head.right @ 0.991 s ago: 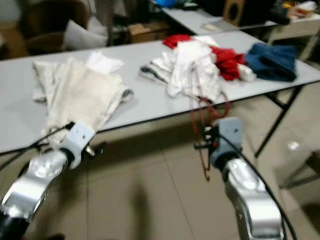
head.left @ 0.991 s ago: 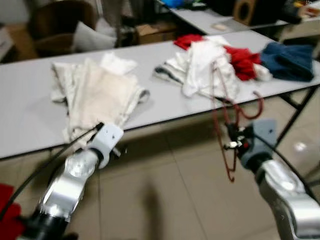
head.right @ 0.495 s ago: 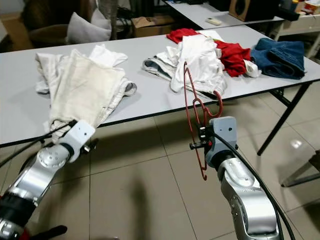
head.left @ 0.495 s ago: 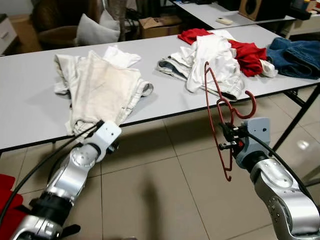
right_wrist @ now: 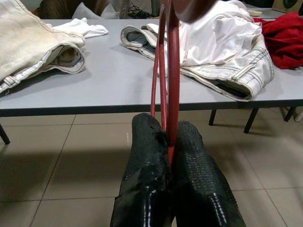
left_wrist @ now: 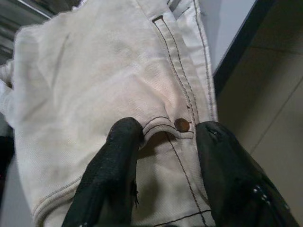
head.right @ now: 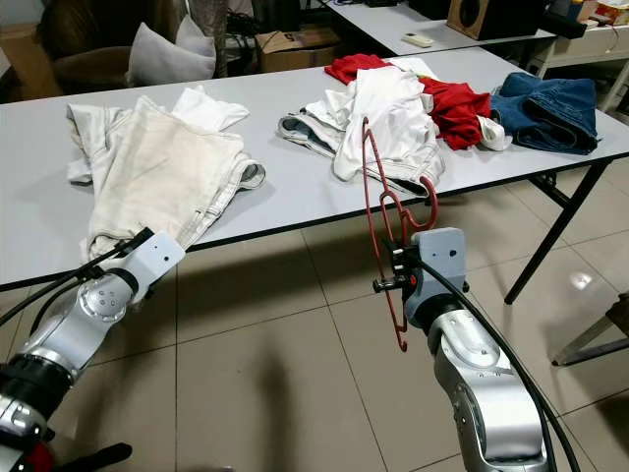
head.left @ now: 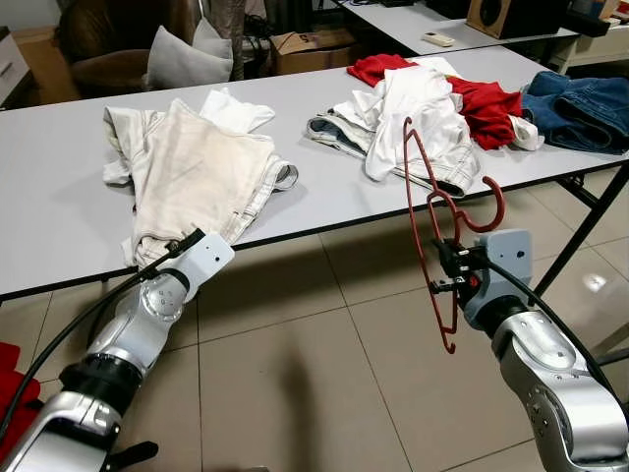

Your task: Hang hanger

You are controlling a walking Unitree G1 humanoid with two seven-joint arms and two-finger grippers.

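While clothes litter the grey table (head.left: 59, 197), the right hand (head.right: 393, 272) grips a red hanger (head.right: 378, 211).

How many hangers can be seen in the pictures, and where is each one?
1. The red hanger is held upright in the right gripper, in front of the table's near edge. Others could be hidden under the clothes piled on it.

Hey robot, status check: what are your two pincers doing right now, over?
Right pincer shut on red hanger, held upright over floor. Left pincer open at cream trousers on table edge. No rail seen.
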